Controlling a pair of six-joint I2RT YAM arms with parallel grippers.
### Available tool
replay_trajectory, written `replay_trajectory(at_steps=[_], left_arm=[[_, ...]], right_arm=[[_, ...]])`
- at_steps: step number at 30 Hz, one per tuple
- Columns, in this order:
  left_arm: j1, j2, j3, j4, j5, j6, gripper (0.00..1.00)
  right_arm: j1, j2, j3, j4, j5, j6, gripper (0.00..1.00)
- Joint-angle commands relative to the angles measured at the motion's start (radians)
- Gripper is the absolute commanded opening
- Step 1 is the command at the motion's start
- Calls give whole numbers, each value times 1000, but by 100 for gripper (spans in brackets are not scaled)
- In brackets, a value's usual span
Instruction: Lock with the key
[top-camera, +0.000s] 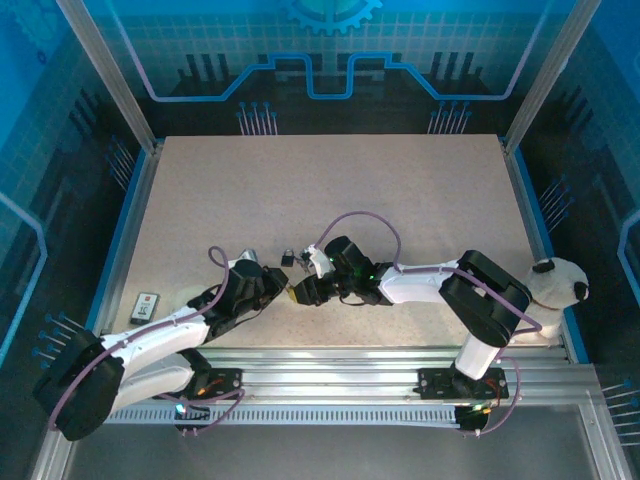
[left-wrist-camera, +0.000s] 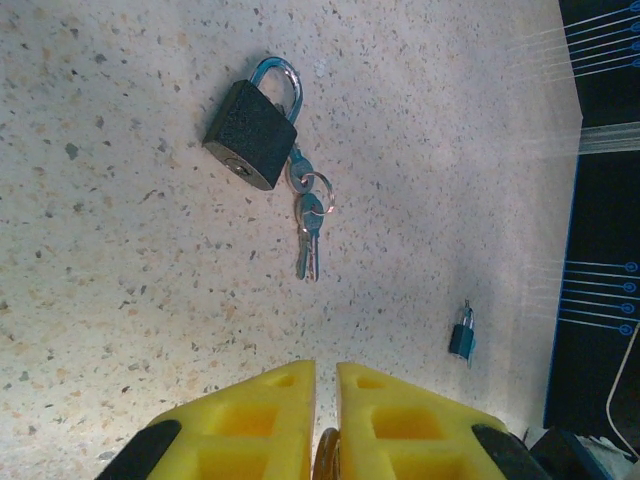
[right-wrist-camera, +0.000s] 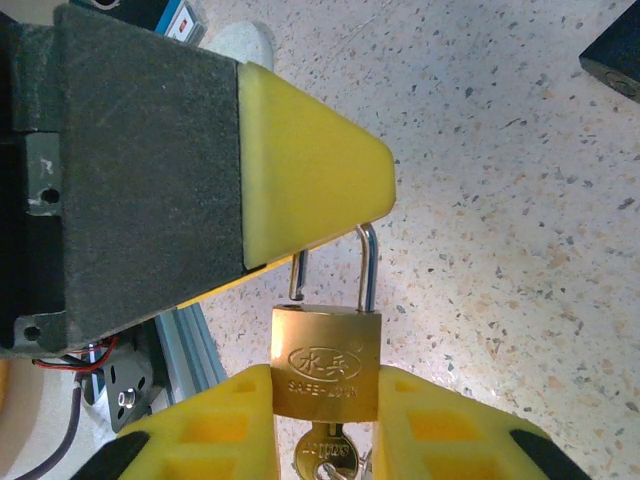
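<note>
Table: pale speckled top inside a blue-walled frame, with both arms reaching in to meet near its front middle.
Left gripper: its yellow fingers are drawn close, with a thin slit between them and a brass-coloured sliver in that slit. From the right wrist view, one of its fingers covers the top of the shackle.
Right gripper: clamped on the body of the brass padlock, one yellow pad on each side.
White rounded object: has dark spots and sits at the table's right edge, well apart from the grippers.
Small white handset: lies by the left edge, near the left arm.
Black padlock: lies flat on the table beyond the left gripper, shackle pointing away.
Brass padlock: held between the two grippers at the front middle of the table. Its shackle is raised — the left leg ends just above the body.
Blue padlock: small, off to the right of the black one.
Ring of keys: touches the black padlock's lower corner.
Key: sits in the bottom of the brass padlock, between the right fingers.
</note>
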Motion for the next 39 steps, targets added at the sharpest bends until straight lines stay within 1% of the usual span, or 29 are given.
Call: replay_trajectory(at_steps=[1, 11, 15, 23, 30, 39], left_arm=[[7, 10, -11, 8, 5, 18, 13], [8, 23, -3, 8, 14, 29, 7], [8, 34, -2, 15, 28, 33, 0], [7, 48, 3, 23, 46, 37, 0], [7, 56, 0, 43, 66, 36, 0], [8, -3, -12, 33, 37, 34, 0]], right_arm=[[9, 0, -7, 40, -26, -9, 22], [10, -1, -3, 37, -29, -11, 22], [9, -8, -5, 35, -23, -11, 22], [10, -12, 1, 39, -9, 4, 21], [10, 4, 7, 63, -22, 21, 21], [-4, -4, -7, 74, -43, 25, 28]])
